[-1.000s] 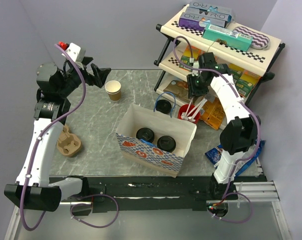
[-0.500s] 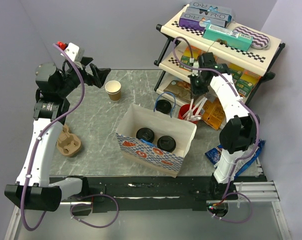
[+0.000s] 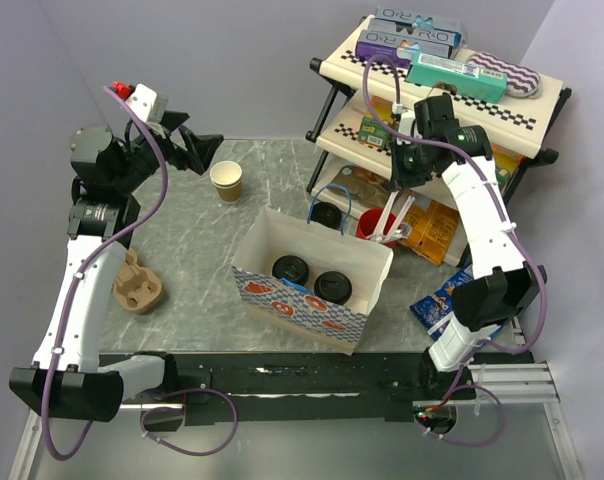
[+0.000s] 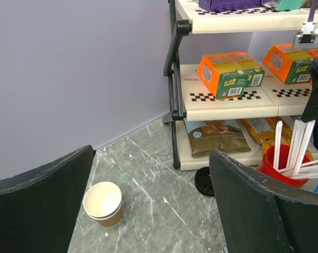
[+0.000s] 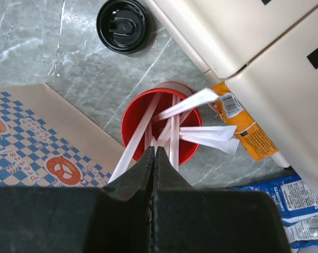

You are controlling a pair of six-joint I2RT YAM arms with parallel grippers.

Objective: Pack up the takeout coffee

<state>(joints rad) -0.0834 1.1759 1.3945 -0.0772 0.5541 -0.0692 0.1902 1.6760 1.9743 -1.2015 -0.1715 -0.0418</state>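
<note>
Under right gripper (image 5: 153, 153)'s pressed-together jaws, round red plastic cup (image 5: 133, 113) of white stirrers (image 5: 201, 132) is standing, cream shelf rack (image 5: 243, 47) crowding beside; left gripper (image 4: 153, 158)'s jaws are gaping apart.

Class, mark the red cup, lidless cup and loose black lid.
red cup (image 5: 132, 110): right wrist view, inner wall.
lidless cup (image 4: 102, 199): left wrist view, white inside.
black lid (image 5: 122, 25): right wrist view, top.

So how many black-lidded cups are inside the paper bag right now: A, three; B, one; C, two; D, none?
C: in the top view, one lidded cup and a second lidded cup stand side by side inside the open bag.
</note>
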